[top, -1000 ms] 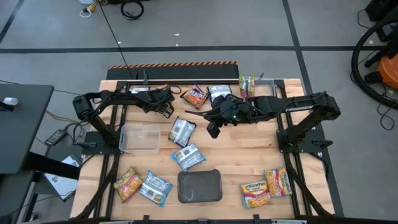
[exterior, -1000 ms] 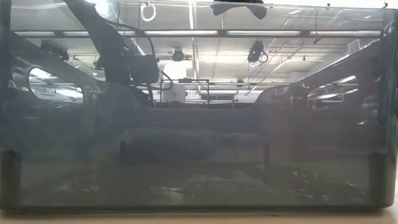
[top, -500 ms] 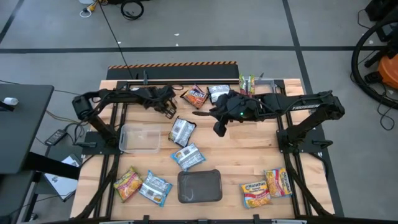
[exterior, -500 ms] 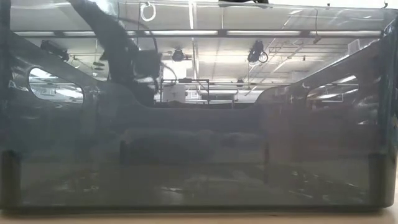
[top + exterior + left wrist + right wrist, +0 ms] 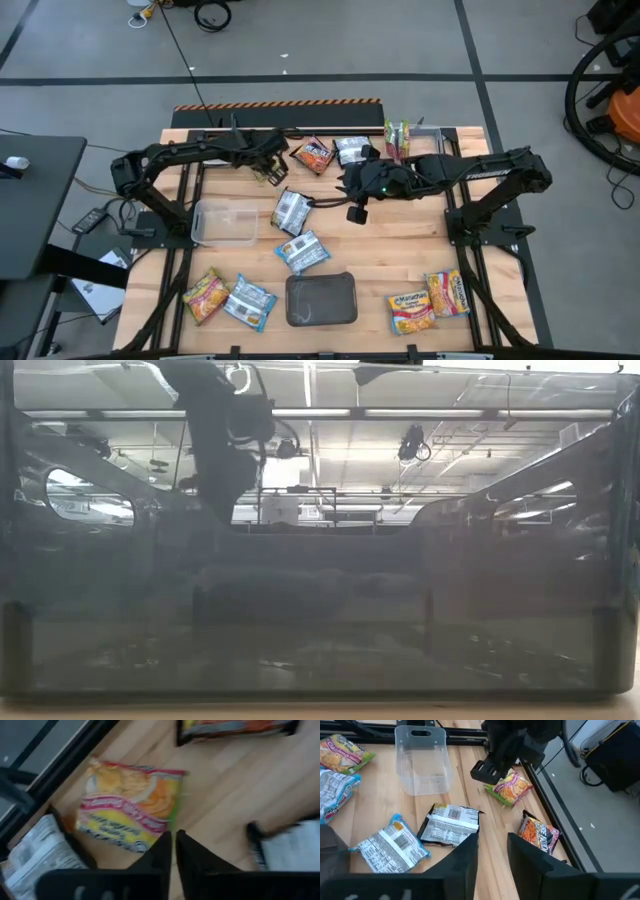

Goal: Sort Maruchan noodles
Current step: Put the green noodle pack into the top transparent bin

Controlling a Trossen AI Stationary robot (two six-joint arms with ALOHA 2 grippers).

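Ramen packets lie flat across the wooden table. My left gripper (image 5: 272, 168) is shut and hovers over a yellow-green packet (image 5: 131, 805) near the far edge, beside a dark red packet (image 5: 315, 155) and a silver one (image 5: 350, 148). My right gripper (image 5: 492, 852) is open at mid table and points left toward a black-and-white packet (image 5: 450, 825), touching nothing. A blue-white packet (image 5: 302, 250) lies nearer. Two more (image 5: 205, 295) (image 5: 248, 302) sit at the near left, and yellow-orange ones (image 5: 412, 310) (image 5: 450, 293) at the near right.
A clear plastic tub (image 5: 225, 222) stands left of centre. A dark grey tray (image 5: 321, 299) sits at the near edge, and its wall fills the low view. A green packet (image 5: 398, 138) stands at the far edge. Bare wood lies between the tray and the right-hand packets.
My left gripper has moved a little toward the far edge and to the right, over the yellow-green packet. My right gripper has drifted slightly right. No packet has moved.
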